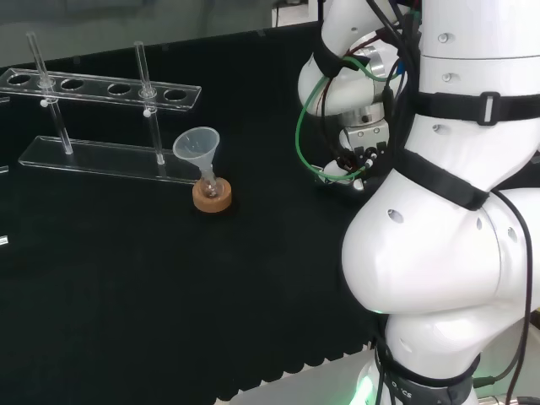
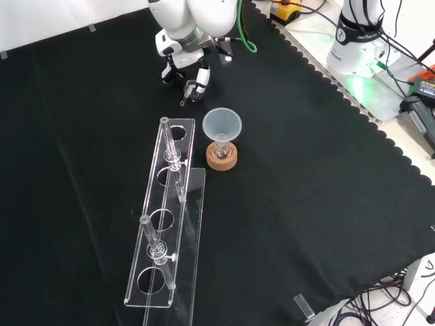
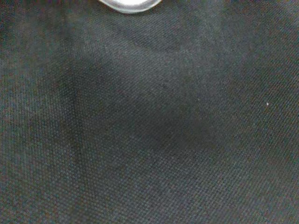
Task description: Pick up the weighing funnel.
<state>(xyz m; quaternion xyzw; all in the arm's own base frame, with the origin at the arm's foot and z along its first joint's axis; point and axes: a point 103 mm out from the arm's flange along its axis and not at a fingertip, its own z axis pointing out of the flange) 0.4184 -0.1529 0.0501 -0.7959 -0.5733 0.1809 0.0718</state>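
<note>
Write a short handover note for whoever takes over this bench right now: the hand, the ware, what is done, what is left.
Hand: low over the black cloth, beyond the funnel in the front view; open or shut cannot be told.
Ware: funnel stands in its flask on the cork ring, beside the tube rack.
Done: no lift confirmed.
Left: check the grasp, then lift.

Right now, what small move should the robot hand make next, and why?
Probably ease the robot hand up slightly: the front view shows it low over the cloth beyond the funnel, and I cannot tell whether it holds anything.
</note>
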